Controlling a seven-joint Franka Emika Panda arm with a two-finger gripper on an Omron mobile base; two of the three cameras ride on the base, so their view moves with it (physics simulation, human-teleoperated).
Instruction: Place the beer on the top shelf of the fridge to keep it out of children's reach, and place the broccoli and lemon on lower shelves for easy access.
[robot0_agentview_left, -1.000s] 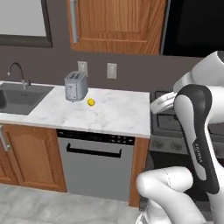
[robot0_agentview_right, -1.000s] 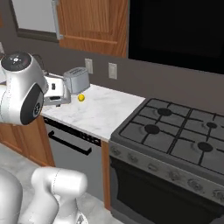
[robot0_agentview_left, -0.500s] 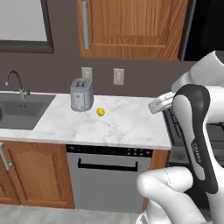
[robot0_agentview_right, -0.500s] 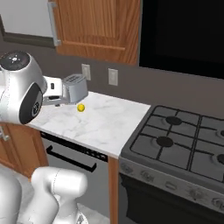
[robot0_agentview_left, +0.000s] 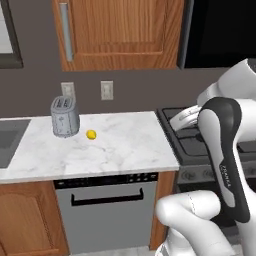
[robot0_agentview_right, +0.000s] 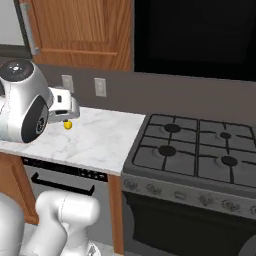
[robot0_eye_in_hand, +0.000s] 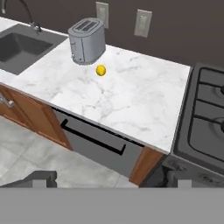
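The lemon (robot0_agentview_left: 91, 134) (robot0_agentview_right: 67, 125) (robot0_eye_in_hand: 101, 70) is a small yellow fruit lying on the white marble counter (robot0_agentview_left: 115, 150) (robot0_eye_in_hand: 131, 100), just right of a silver toaster (robot0_agentview_left: 65, 116) (robot0_eye_in_hand: 87, 40). My gripper (robot0_eye_in_hand: 111, 179) hangs open and holds nothing, well above and in front of the counter edge. Its dark fingertips (robot0_eye_in_hand: 41, 178) stand far apart at the bottom of the hand view. The beer, the broccoli and the fridge with its shelves are out of view.
A black gas stove (robot0_agentview_right: 200, 150) (robot0_agentview_left: 200, 145) adjoins the counter on the right. A sink (robot0_eye_in_hand: 22, 48) lies at its left end and a dishwasher (robot0_agentview_left: 105, 210) sits below. Wooden wall cabinets (robot0_agentview_left: 120, 30) and a black microwave (robot0_agentview_right: 195, 35) hang above.
The whole picture has shifted in both base views, so the base has moved. The sink has slid nearly out and more of the stove shows. The lemon, toaster and open gripper stay as they were.
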